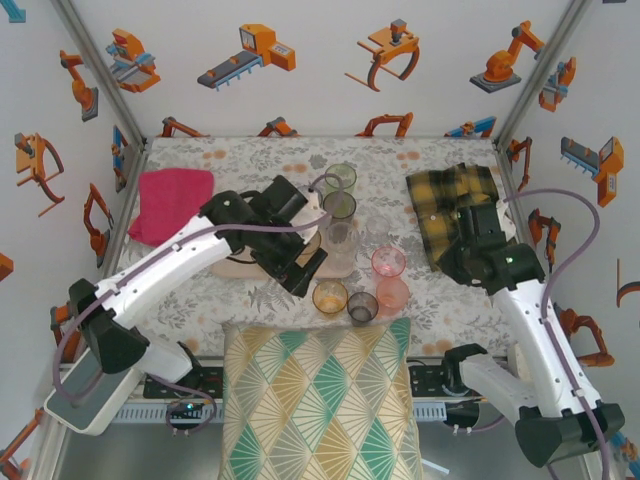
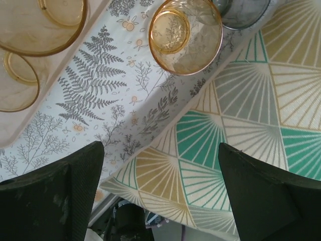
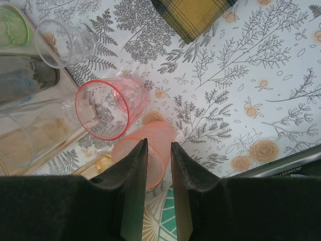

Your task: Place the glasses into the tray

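Presently, item by item.

Tray [image 1: 338,268]: pale pink-beige, lying flat on the floral tablecloth [image 1: 430,310] at mid-table. Its long axis runs left to right, and much of it is covered by the left arm.

Two amber tumblers [image 2: 45,20]: upright inside the tray, mouths up, seen from the left wrist.

Clear tumbler [image 1: 342,238]: upright at the tray's right end.

Green tumbler [image 1: 342,178] and smoky tumbler [image 1: 340,205]: upright on the far side of the clear one. Whether they stand on the tray cannot be told.

Pink tumbler [image 1: 388,262] and salmon tumbler [image 1: 392,292]: upright on the tablecloth just right of the tray, the salmon one nearer.

Loose amber tumbler [image 1: 330,297] and grey tumbler [image 1: 362,307]: upright side by side on the tablecloth, on the tray's near side, close to the patterned cushion [image 1: 320,400].

Every tumbler has its long axis vertical and its mouth up.

Left gripper [image 2: 160,148]: fingers spread wide with nothing between them, by the near edge of the tray, just left of the loose amber tumbler.

Right gripper [image 3: 158,145]: fingers parted by a narrow gap and holding nothing, with the salmon tumbler lower down, to their left.

Bright pink cloth [image 1: 172,203]: far left of the table.

Yellow plaid cloth [image 1: 450,200]: far right of the table.
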You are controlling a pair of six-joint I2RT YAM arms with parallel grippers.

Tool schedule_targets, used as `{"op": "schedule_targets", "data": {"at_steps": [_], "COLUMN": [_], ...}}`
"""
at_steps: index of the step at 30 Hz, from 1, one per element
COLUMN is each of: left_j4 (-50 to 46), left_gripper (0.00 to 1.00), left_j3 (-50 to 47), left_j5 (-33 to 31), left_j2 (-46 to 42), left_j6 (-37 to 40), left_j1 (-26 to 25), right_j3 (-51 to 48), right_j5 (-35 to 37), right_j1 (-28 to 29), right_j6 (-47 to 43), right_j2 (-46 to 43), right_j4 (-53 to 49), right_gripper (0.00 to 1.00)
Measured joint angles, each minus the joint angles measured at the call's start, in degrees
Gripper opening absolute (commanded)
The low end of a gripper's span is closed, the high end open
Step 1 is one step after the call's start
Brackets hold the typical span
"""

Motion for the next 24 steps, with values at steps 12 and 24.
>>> {"op": "schedule_targets", "data": {"at_steps": [12,24], "left_j4": [6.9,8.8], "left_gripper": [0.75,0.65], "left_j3": [0.1,0.6], "left_j5": [-7.6,-9.5], "left_j2": [8.6,14.3], "left_j6": [-6.7,-8.6], "left_j1": [-4.4,-7.1], "right_j3": [-3.5,-7.1], "right_j5": [-1.0,-1.0], "right_j1": [0.0,0.0], "right_j6": [0.0,0.0], "right_j2": [-0.3,-5.6], "right_j4": [4.8,6.0], "right_gripper": [0.27,0.27]}}
